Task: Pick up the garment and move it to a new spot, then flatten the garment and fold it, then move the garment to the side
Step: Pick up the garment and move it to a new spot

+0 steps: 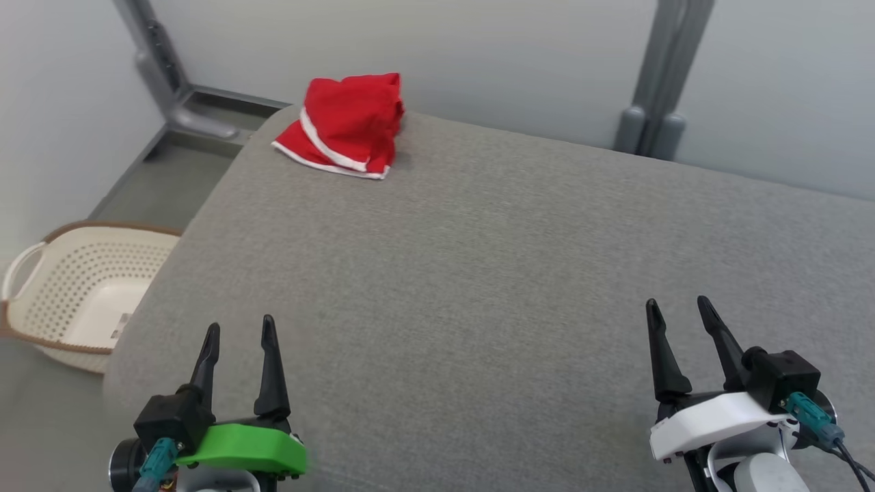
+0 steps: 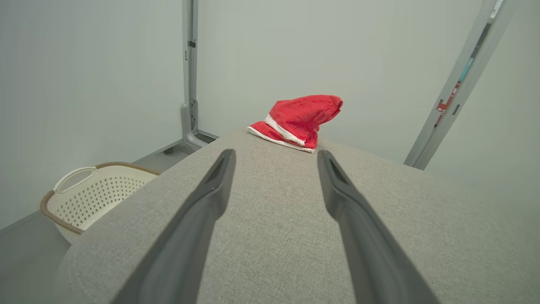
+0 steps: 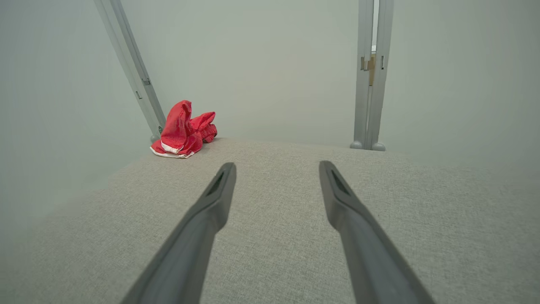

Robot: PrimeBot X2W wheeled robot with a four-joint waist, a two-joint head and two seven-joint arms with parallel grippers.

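Observation:
The garment (image 1: 345, 124) is red with white trim, bunched in a small heap at the far left corner of the grey fabric-covered table (image 1: 478, 273). It also appears in the left wrist view as the garment (image 2: 297, 120) straight ahead, and in the right wrist view as the garment (image 3: 183, 130) at far left. My left gripper (image 1: 239, 326) stands open near the front left edge, far from the heap, with nothing between its fingers. My right gripper (image 1: 678, 306) is open too, empty, at the front right.
A cream perforated laundry basket (image 1: 82, 290) sits on the floor left of the table; the basket (image 2: 90, 192) shows beside the left gripper too. Grey metal posts (image 1: 649, 89) stand against the pale wall behind the table.

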